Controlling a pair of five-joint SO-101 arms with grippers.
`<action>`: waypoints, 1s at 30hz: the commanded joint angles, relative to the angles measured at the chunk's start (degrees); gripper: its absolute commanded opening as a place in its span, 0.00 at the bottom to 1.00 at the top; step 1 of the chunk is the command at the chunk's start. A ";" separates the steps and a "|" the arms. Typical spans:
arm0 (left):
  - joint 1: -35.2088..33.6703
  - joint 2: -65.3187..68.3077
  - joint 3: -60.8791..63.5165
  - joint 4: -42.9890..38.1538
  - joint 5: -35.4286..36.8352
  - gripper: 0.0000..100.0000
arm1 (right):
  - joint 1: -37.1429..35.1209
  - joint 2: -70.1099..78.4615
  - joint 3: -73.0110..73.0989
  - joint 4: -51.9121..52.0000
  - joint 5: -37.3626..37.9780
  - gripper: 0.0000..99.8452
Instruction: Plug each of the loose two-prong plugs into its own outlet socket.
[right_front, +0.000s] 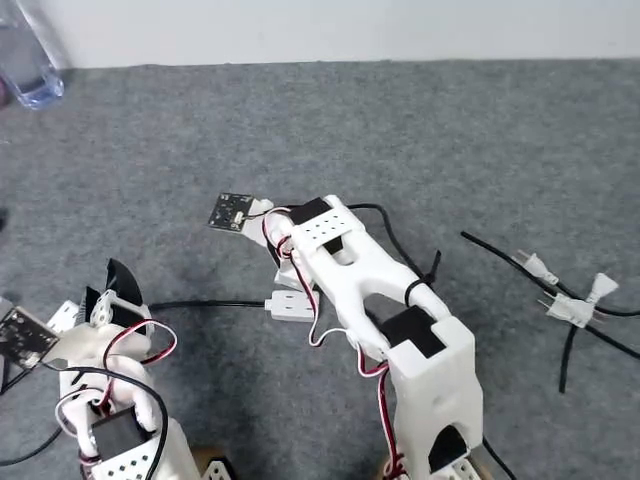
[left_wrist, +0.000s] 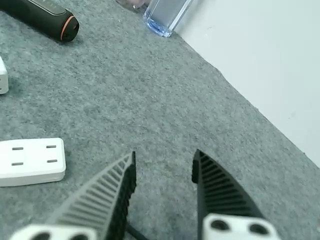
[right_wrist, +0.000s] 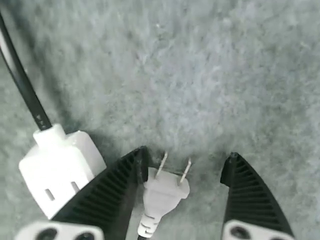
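The right gripper is partly open and holds nothing. A white plug lies on the grey mat between its fingers, close to one, with the outlet socket just beside. It should squeeze the plug's fat body, not the thin prongs, and keep it straight. The left gripper is open and empty too.

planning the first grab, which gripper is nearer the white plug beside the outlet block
Right. The right gripper is open and straddles the plug, next to the outlet block. The left gripper sits open over bare carpet, apart from the plug.
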 joint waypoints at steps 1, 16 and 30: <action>-0.09 -0.62 -0.48 0.18 -0.44 0.17 | 3.56 -4.18 0.53 1.54 0.09 0.25; -0.09 -0.62 -0.48 0.18 -0.44 0.17 | 6.90 -12.70 16.09 1.45 3.78 0.25; -0.09 -0.62 -0.48 0.18 -0.44 0.17 | 7.96 -23.87 27.34 0.84 6.24 0.25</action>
